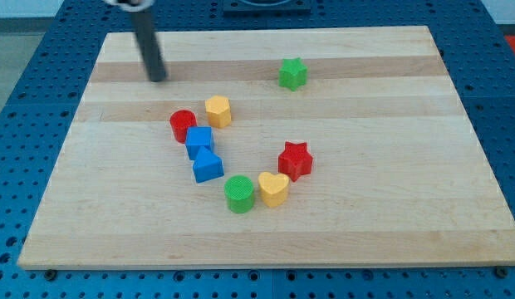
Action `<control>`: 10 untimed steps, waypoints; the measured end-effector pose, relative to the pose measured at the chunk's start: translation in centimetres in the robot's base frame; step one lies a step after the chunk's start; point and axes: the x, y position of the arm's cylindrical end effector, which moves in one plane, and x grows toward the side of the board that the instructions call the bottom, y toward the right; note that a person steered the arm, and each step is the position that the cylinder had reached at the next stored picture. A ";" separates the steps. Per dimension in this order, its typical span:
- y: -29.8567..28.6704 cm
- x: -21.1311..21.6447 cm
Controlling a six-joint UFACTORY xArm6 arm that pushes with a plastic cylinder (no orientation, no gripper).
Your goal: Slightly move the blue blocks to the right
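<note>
Two blue blocks, a cube [199, 140] touching a wedge-like block [208, 166], sit left of centre on the pale wooden desk [390, 224], beside a red cylinder [183, 125]. My tip [158, 79] stands well apart, up-left, probably staging a rightward push. No pincer exists here.

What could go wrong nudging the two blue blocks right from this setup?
1. My tip sits toward the view's top left, with the red cylinder close against the blue cube; coming in from the left could drag red along.
2. The blue cube and blue wedge-like block touch, so pushing one may twist the other.
3. The green cylinder lies just lower right of them; overshoot could bump it.
</note>
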 end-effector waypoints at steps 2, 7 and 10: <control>-3.9 14.4; 6.1 19.6; 10.0 19.2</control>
